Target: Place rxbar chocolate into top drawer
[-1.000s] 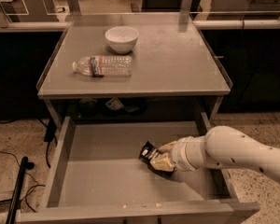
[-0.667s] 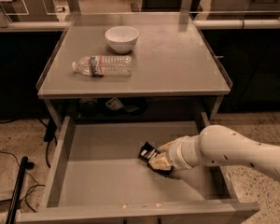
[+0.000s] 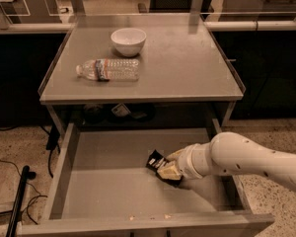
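Note:
The top drawer [image 3: 103,191] is pulled out wide below the tabletop, its grey bottom bare. The rxbar chocolate [image 3: 157,163], dark and shiny, is low inside the drawer, right of its middle. My gripper [image 3: 166,171] reaches in from the right on a white arm and is opening at the bar, letting go of its right end just above or on the drawer bottom. The bar's far end sticks out to the upper left of the gripper.
On the grey tabletop [image 3: 187,68] lie a clear water bottle [image 3: 108,69] on its side and a white bowl [image 3: 129,40] behind it. Dark items sit on the shelf under the tabletop. A black cable and pole are on the floor at left.
The arm has hardly moved, and the gripper, shut before, is now opening to let go of the bar. Bottle and bowl have not moved.

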`<state>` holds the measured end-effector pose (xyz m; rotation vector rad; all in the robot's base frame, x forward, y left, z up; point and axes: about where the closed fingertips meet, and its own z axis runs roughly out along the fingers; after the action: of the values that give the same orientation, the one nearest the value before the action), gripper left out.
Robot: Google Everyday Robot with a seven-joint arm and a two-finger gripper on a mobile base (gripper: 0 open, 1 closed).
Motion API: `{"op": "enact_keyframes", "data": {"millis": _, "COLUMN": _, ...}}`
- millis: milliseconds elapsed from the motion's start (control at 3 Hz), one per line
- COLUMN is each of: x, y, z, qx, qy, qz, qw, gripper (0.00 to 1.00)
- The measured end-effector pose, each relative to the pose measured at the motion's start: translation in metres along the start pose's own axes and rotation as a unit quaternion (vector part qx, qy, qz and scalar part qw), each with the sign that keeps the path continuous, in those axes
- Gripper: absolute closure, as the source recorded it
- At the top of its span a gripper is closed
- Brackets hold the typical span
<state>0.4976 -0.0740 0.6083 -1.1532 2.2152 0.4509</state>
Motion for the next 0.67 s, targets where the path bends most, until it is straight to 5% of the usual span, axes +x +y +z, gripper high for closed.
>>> {"op": "enact_keyframes", "data": {"millis": 667, "x": 0.0, "y": 0.0, "z": 0.0, "qx": 0.0, "qy": 0.0, "qz": 0.0, "qw": 1.0, "gripper": 0.06}}
